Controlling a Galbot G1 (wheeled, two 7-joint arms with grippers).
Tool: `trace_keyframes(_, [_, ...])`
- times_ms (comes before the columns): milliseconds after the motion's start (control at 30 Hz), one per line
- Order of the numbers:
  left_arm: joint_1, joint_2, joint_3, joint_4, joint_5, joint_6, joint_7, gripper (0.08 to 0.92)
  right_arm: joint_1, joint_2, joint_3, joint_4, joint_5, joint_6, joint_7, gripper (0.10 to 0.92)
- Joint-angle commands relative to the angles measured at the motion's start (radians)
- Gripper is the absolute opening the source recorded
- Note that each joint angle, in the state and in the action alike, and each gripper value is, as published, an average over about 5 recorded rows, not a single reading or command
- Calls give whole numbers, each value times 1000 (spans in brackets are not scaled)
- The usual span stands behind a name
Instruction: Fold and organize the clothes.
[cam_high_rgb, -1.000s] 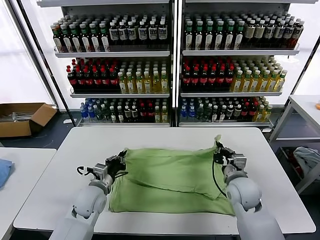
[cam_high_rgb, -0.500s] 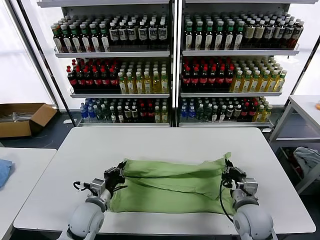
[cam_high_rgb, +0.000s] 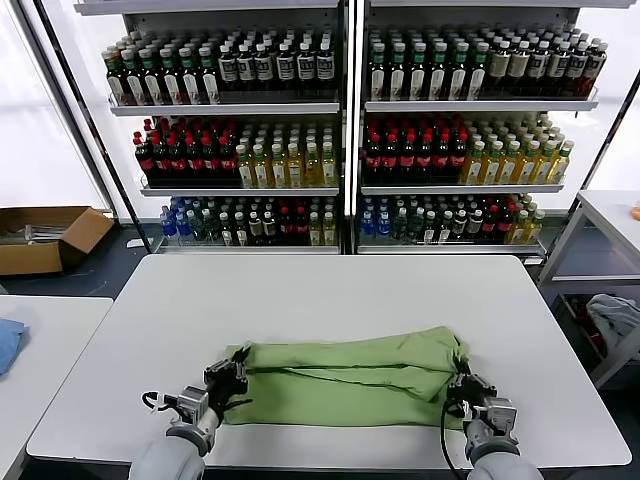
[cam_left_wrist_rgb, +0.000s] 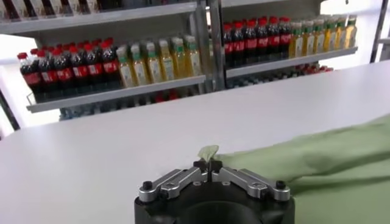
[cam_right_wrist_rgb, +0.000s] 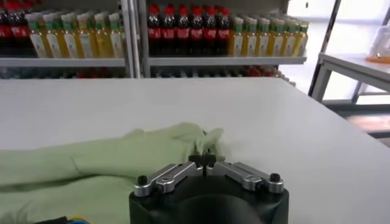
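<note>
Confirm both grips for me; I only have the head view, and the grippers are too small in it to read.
Observer: In the left wrist view the left gripper is shut, with a tip of the green shirt sticking up between its fingertips.
Operator: Now the right one.
Observer: The right wrist view shows the right gripper shut on a bunched corner of the shirt.
Operator: Tell me what lies ahead of the right gripper.
Observer: Bare white table, then a second table off to the side.
</note>
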Motion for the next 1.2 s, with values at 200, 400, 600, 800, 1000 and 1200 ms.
trace_keyframes(200, [47, -18, 3, -3, 62, -11, 2, 91, -58, 1, 7, 19, -21, 18, -2, 106])
trace_keyframes(400, [45, -33, 12, -32, 93, -43, -7, 219, -51, 3, -19, 6, -82, 23, -15, 198])
trace_keyframes(600, [77, -32, 6, -117, 127, -33, -21, 384, -61, -20, 17, 65, -70, 12, -8, 371])
trace_keyframes(800, [101, -43, -21, -187, 148, 20, -66, 557, -96, -49, 84, 239, -20, 11, 1, 544])
trace_keyframes(1000, [103, -88, -43, -165, 60, 95, -133, 729, -108, -43, 57, 329, -19, 13, 9, 700])
trace_keyframes(1200, [94, -117, -37, -126, -15, 125, -142, 819, -85, -33, 16, 341, -32, 4, 10, 815])
